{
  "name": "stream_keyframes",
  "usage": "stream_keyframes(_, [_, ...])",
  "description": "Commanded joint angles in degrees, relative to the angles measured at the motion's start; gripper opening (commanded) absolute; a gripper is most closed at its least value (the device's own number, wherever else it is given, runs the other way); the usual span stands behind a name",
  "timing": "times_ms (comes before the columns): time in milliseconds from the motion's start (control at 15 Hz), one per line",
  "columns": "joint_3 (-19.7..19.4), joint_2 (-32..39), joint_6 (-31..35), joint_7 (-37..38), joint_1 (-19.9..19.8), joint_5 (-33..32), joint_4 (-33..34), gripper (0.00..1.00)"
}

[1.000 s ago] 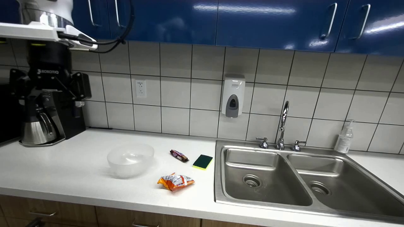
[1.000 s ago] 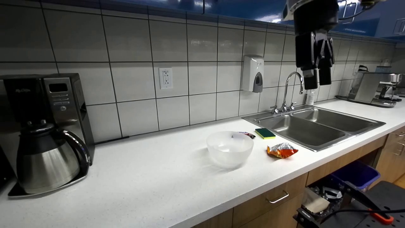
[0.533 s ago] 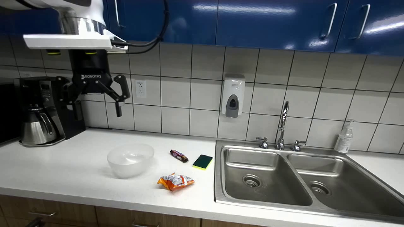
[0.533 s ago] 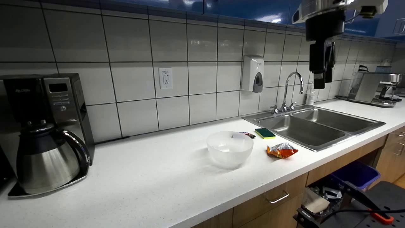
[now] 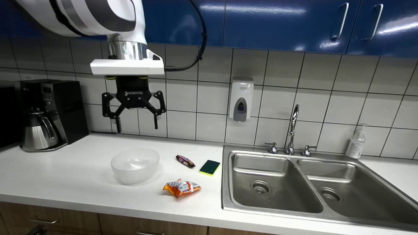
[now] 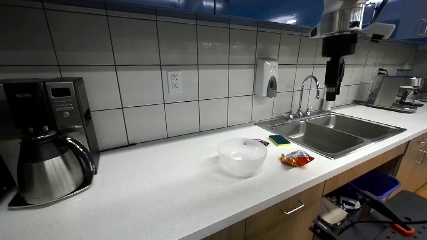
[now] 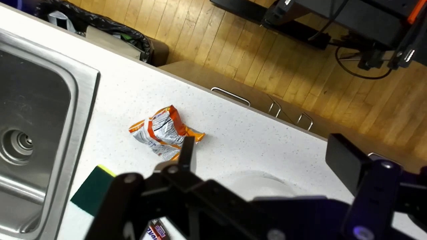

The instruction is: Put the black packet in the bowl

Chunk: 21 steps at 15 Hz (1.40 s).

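The black packet [image 5: 185,161] is a small slim wrapper lying on the counter between the bowl and the green sponge. It is partly behind the bowl in an exterior view [image 6: 262,142], and only a piece of it [image 7: 157,230] shows past the gripper in the wrist view. The bowl [image 5: 135,167] is round, translucent and whitish, and looks empty; it also shows in an exterior view [image 6: 242,158]. In the wrist view the bowl [image 7: 262,187] is mostly hidden by the gripper. My gripper [image 5: 137,124] is open and empty, fingers down, well above the counter.
An orange-red packet [image 5: 181,188] lies in front of the black packet. A green sponge [image 5: 210,167] lies beside the steel sink [image 5: 226,182]. A tall faucet [image 5: 293,127] stands behind it. A coffee maker [image 5: 62,107] stands at the counter's far end. Blue cabinets [image 5: 183,23] hang above.
The arm and gripper have swung away from the coffee maker toward the bowl and come lower. The gripper stays open. The bowl and packets have not moved.
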Motion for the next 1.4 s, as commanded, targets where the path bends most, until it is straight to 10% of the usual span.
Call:
stream_keyframes(0, [-0.6,8.8,2.2,-6.6,-1.1,1.1,6.4,1.00])
stream_keyframes(533, [1.2,25.1,-0.6,-10.7,-3.0,4.5,22.8,1.00])
stream_keyframes(1333, [3.2,21.9,2.2,-8.6,-4.6,3.3,17.8,1.00])
